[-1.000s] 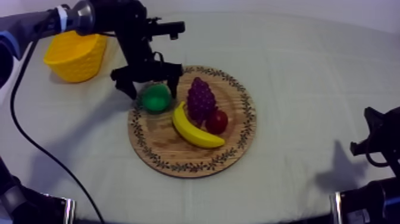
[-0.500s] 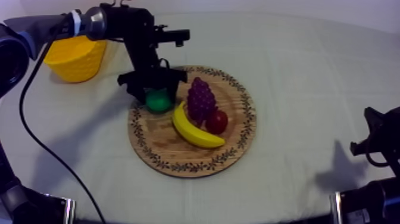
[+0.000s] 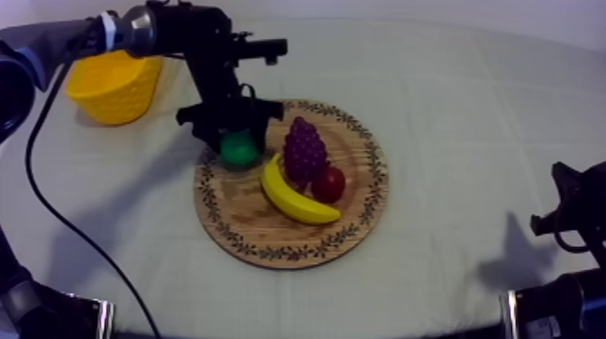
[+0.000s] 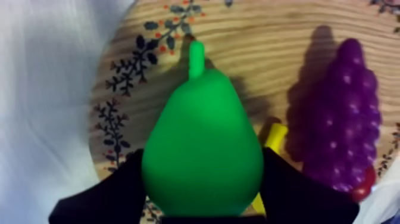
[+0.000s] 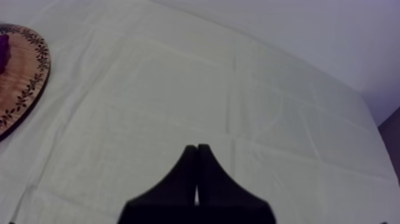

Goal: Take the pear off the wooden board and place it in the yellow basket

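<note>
Pinching the pear (image 4: 202, 137) between its black fingers, the left gripper (image 4: 202, 179) holds it over the wooden board (image 3: 261, 225), beside the banana (image 3: 293, 194), grapes (image 3: 305, 149) and small red fruit (image 3: 328, 184) lying there, the yellow basket (image 3: 113, 90) nearby, the right gripper (image 5: 197, 155) pressed together.

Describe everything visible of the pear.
The pear is bright green, smooth and plastic-looking, with a short green stem pointing away from the left gripper. Its wide bottom is clamped between the black fingers, which press both sides. It is at the wooden board's patterned rim, with the banana tip close beside it.
</note>
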Robot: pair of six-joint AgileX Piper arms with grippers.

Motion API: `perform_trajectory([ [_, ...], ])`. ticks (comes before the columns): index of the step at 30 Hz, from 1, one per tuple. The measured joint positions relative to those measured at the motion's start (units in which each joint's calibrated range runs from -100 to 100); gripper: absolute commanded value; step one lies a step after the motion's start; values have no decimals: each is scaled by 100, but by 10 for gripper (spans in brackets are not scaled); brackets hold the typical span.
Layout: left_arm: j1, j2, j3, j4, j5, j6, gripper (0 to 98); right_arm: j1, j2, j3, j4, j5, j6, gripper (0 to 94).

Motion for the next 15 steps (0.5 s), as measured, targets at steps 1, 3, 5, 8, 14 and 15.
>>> perform_trajectory([
  [1, 9, -85, -19, -6, 44, 10, 563, 0, 0, 0, 0, 0, 0, 4],
  [3, 9, -258, -51, -6, 143, 14, 563, 0, 0, 0, 0, 0, 0, 4],
  [5, 0, -471, -93, -9, 254, 28, 562, 0, 0, 0, 0, 0, 0, 4],
  [8, -11, -823, -172, -51, 495, 55, 559, 0, 0, 0, 0, 0, 0, 4],
  [14, -28, -1490, -346, -177, 1001, 74, 550, 0, 0, 0, 0, 0, 0, 4],
  [15, -35, -1603, -381, -195, 1077, 74, 550, 0, 0, 0, 0, -7, 0, 4],
])
